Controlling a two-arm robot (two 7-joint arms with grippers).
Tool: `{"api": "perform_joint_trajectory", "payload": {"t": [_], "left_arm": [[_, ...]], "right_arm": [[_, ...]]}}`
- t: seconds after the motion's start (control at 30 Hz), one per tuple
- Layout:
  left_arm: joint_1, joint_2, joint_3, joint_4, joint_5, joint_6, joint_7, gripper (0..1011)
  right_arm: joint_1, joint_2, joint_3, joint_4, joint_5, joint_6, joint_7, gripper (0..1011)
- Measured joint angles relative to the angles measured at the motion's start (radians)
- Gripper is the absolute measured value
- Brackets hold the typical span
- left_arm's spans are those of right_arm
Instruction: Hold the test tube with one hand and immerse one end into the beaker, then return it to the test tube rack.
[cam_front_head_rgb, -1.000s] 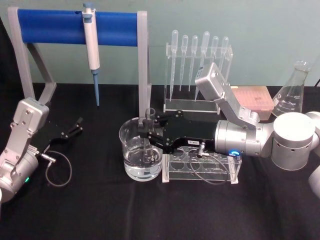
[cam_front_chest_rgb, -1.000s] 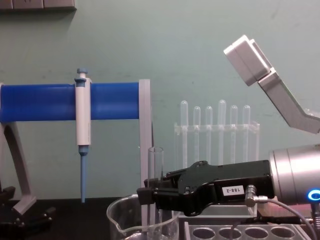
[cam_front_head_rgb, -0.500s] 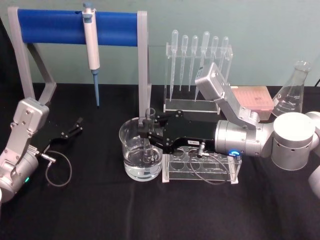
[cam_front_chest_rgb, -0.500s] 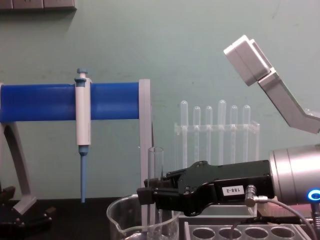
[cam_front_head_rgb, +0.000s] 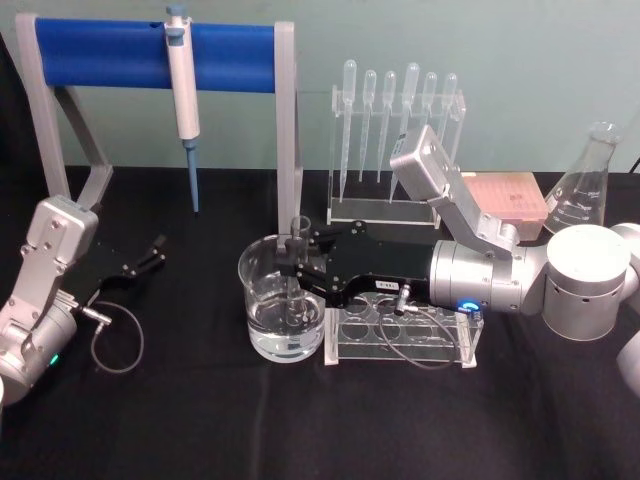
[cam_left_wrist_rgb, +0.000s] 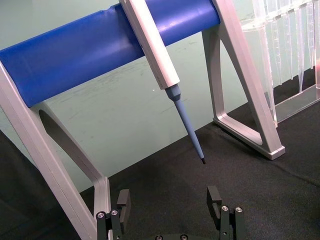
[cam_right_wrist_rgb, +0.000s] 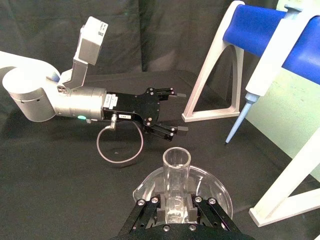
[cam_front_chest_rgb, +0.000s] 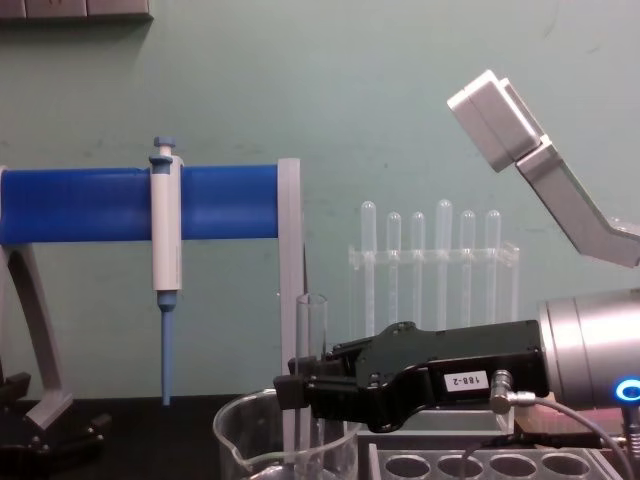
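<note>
One arm works: right gripper (cam_front_head_rgb: 293, 258) pinches the test tube (cam_front_chest_rgb: 312, 325) upright, lower end dipped in the beaker (cam_front_head_rgb: 262, 300). Immersion looks done; return to the test tube rack (cam_front_head_rgb: 400, 345), at beaker's 3 o'clock, remains. Idle left gripper (cam_front_head_rgb: 155, 250) sits spread at 9 o'clock.

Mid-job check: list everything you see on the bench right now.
tube rack: one, clear, front centre
beaker: one, clear, left of the tube rack
test tube: one, clear, upright in the beaker
stand: one, blue and grey, back left
pipettor: one, white-blue, hanging on the stand
pipettes: six, clear, back centre
flask: one, clear, back right
box: one, pink, beside the flask
right tool: one, black, shut on the test tube
left tool: one, black, open, far left
</note>
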Motion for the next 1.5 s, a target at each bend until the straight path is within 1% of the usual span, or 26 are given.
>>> {"api": "perform_joint_trajectory", "payload": {"t": [1.5], "left_arm": [[0.000, 0.000, 0.000, 0.000, 0.000, 0.000, 0.000, 1000]], "right_arm": [[0.000, 0.000, 0.000, 0.000, 0.000, 0.000, 0.000, 224]]}}
